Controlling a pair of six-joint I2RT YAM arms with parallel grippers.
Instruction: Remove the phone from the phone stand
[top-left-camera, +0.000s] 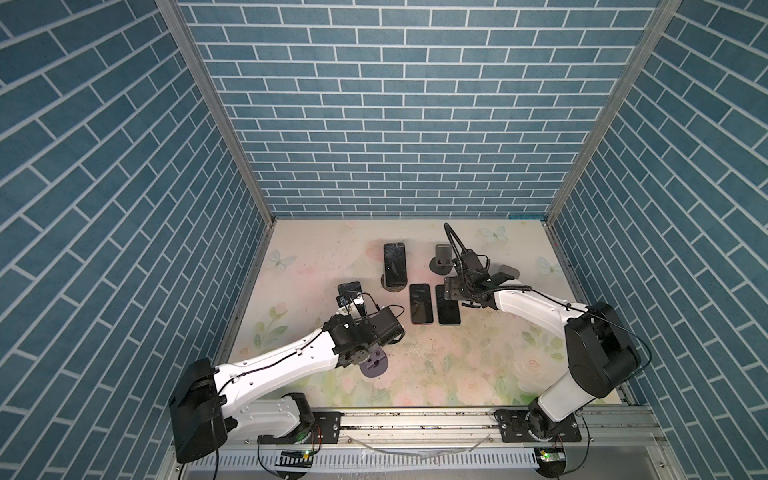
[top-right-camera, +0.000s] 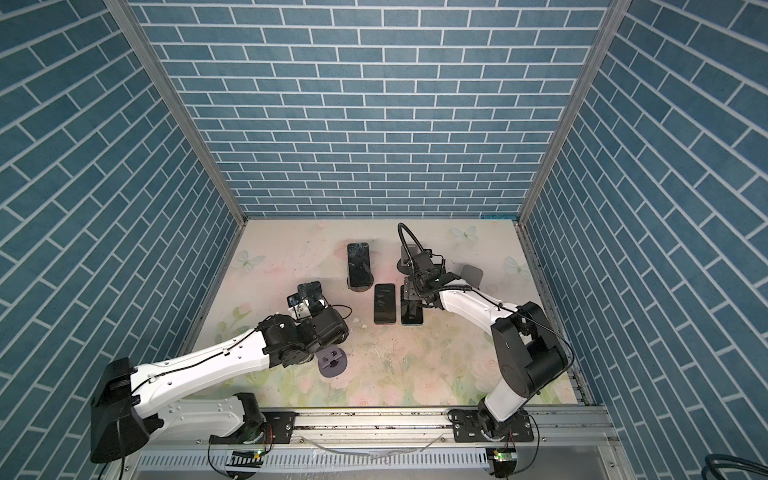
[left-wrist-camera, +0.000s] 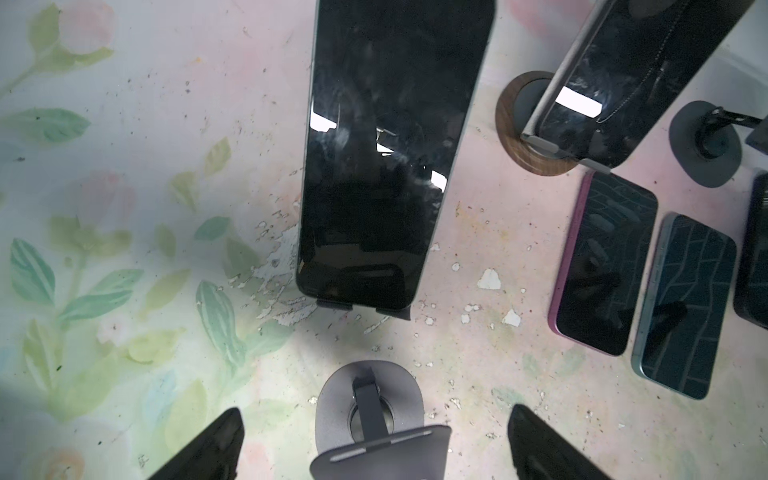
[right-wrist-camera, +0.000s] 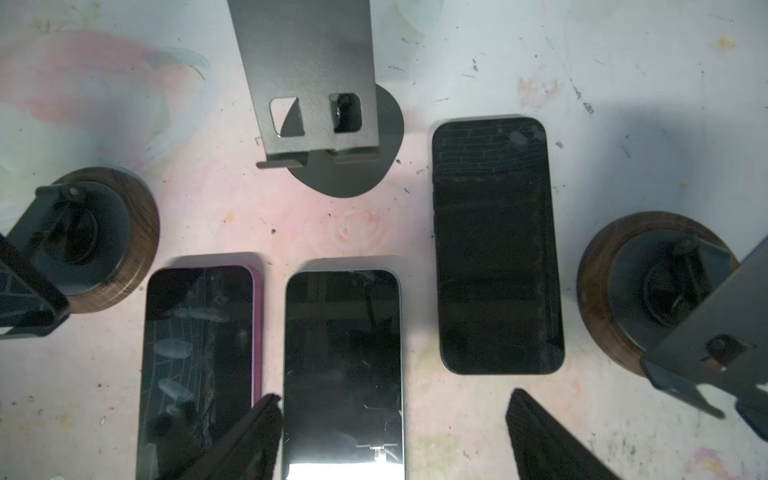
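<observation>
The phone (left-wrist-camera: 386, 153) leans on its phone stand (left-wrist-camera: 392, 314) toward the table's (left-wrist-camera: 124, 208) left edge, with the left pincer (left-wrist-camera: 374, 411) spread wide and empty before it.
An empty grey stand (left-wrist-camera: 374, 453) sits below that pincer, short of the phone. A second propped phone (left-wrist-camera: 623, 83) on a wooden base (left-wrist-camera: 511, 137) stands nearer the back edge, with flat phones (left-wrist-camera: 602, 266) beside it. The right pincer (right-wrist-camera: 395, 395) hangs open and empty above those.

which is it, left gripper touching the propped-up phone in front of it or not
Apart. The left wrist view shows bare table and an empty grey stand between the open left gripper and the phone.
</observation>
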